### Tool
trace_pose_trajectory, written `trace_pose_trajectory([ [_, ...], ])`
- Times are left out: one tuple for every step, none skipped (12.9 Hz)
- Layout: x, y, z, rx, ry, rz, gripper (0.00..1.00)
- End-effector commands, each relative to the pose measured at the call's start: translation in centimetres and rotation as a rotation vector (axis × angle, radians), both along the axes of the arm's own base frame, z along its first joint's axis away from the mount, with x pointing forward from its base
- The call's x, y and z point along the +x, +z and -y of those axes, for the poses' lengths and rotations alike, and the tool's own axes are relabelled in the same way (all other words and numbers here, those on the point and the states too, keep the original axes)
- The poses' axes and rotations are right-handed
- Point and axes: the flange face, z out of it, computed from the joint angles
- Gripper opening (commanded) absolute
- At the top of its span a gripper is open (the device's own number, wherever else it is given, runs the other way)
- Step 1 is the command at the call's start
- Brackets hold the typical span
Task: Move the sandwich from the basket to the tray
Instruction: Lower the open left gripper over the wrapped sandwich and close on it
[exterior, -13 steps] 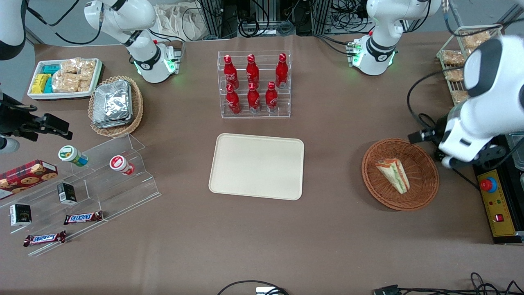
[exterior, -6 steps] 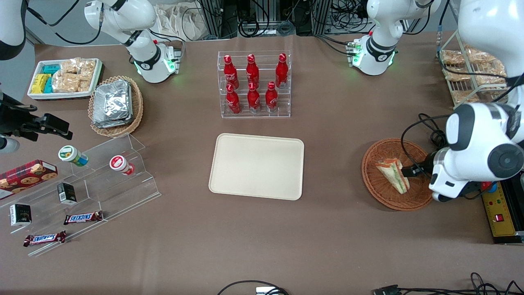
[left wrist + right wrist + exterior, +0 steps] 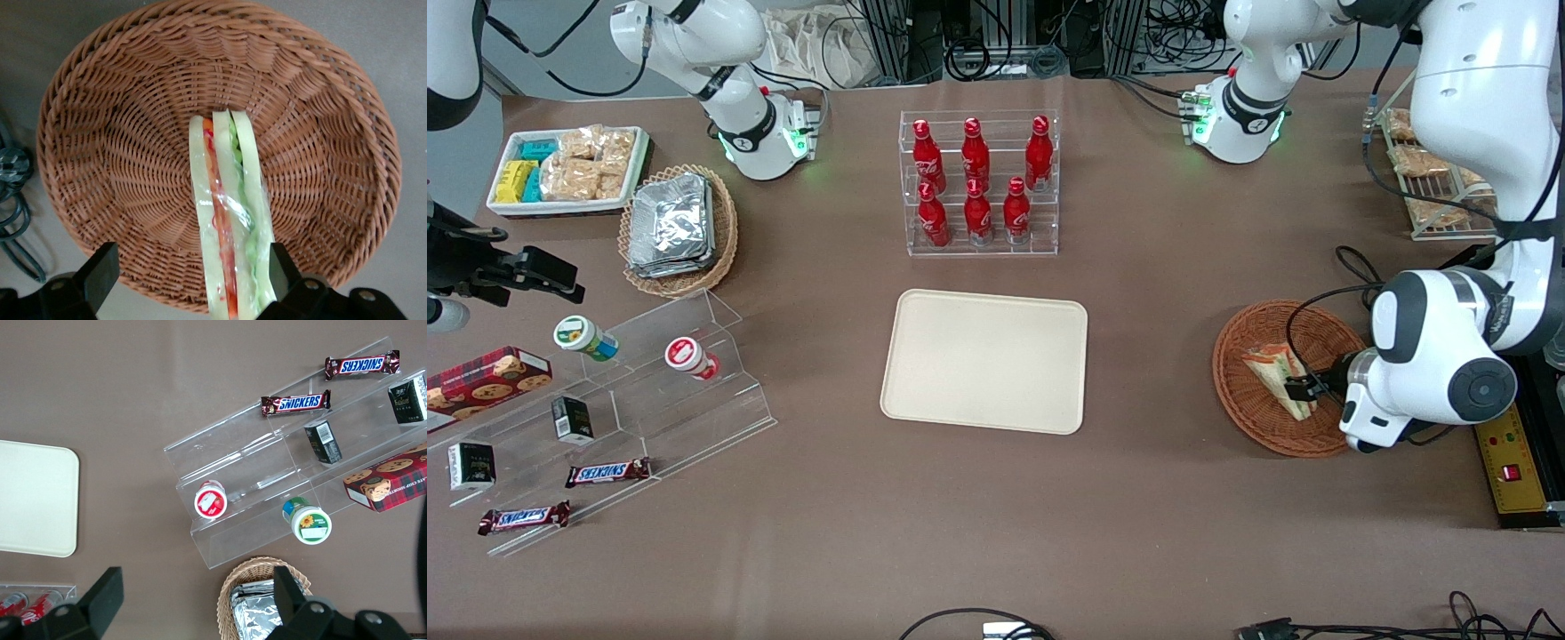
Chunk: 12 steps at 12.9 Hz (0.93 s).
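Observation:
The sandwich (image 3: pixel 1273 370) is a pale wedge with red and green filling, lying in the reddish-brown wicker basket (image 3: pixel 1232 351) toward the working arm's end of the table. My gripper (image 3: pixel 1303 388) is low over the basket, open, at the sandwich's wide end. In the left wrist view the wrapped sandwich (image 3: pixel 227 213) stands on edge in the basket (image 3: pixel 120 133). It sits below the open gripper (image 3: pixel 190 277), nearer to one finger than the other finger (image 3: pixel 101 272). The cream tray (image 3: pixel 985 360) lies bare at the table's middle.
A clear rack of red bottles (image 3: pixel 978 182) stands farther from the front camera than the tray. A yellow control box (image 3: pixel 1507 444) and cables (image 3: pixel 13 200) lie beside the basket. A wire rack of snack packets (image 3: pixel 1432 187) stands at the working arm's end.
The arm swung in over the basket and came down. The gripper went from beside the basket's rim to above the sandwich's wide end. The sandwich has not moved.

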Motion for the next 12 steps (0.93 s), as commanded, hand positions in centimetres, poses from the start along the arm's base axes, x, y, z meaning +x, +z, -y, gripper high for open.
trace_pose_trajectory([
  [0.3, -1.1, 0.2, -0.015, 0.040, 0.013, 0.99],
  [0.3, -2.0, 0.3, -0.024, 0.047, 0.000, 0.99],
  [0.3, -2.1, 0.5, -0.043, 0.060, -0.001, 0.99],
  [0.3, -2.5, 0.5, -0.050, 0.067, -0.008, 0.99],
  [0.4, -2.8, 0.5, -0.053, 0.070, -0.005, 0.99],
  [0.4, -3.1, 0.6, -0.063, 0.078, -0.002, 0.99],
  [0.3, -3.6, 0.6, -0.068, 0.081, -0.010, 0.99],
  [0.2, -4.0, 0.5, -0.069, 0.086, -0.016, 0.99],
  [0.2, -4.2, 0.5, -0.069, 0.087, -0.019, 0.99],
  [0.1, -4.6, 0.5, -0.073, 0.090, -0.026, 0.99],
  [0.0, -5.3, 0.5, -0.086, 0.101, -0.037, 0.99],
  [-0.1, -5.4, 0.7, -0.092, 0.105, -0.041, 0.99],
])
